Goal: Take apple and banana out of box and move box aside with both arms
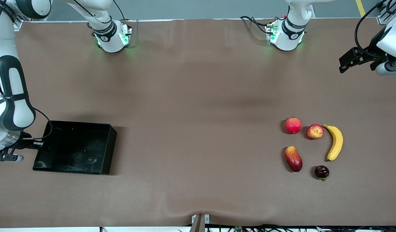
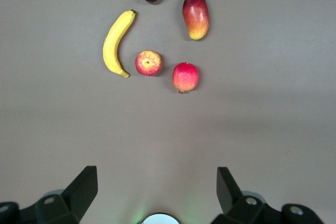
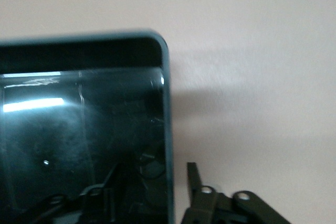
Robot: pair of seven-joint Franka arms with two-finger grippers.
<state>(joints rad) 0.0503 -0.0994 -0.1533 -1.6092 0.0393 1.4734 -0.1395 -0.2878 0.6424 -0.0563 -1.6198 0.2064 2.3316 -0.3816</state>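
The black box (image 1: pixel 112 145) lies at the right arm's end of the table. My right gripper (image 1: pixel 40 144) is open, low at its end wall. In the right wrist view the gripper (image 3: pixel 152 167) straddles the wall of the box (image 3: pixel 167 103), one finger inside and one outside, with a gap showing. The banana (image 1: pixel 335 142) and the red-and-yellow apple (image 1: pixel 315 131) lie side by side at the left arm's end. My left gripper (image 1: pixel 343 64) is open and empty, up in the air. The left wrist view shows this gripper (image 2: pixel 157 187), the banana (image 2: pixel 116 41) and the apple (image 2: pixel 148 63).
A plain red round fruit (image 1: pixel 293 125) lies beside the apple. An oblong red-orange mango (image 1: pixel 293 159) and a small dark fruit (image 1: pixel 321 172) lie nearer the front camera. All three show in the left wrist view. The brown table (image 1: pixel 198 112) spans between box and fruits.
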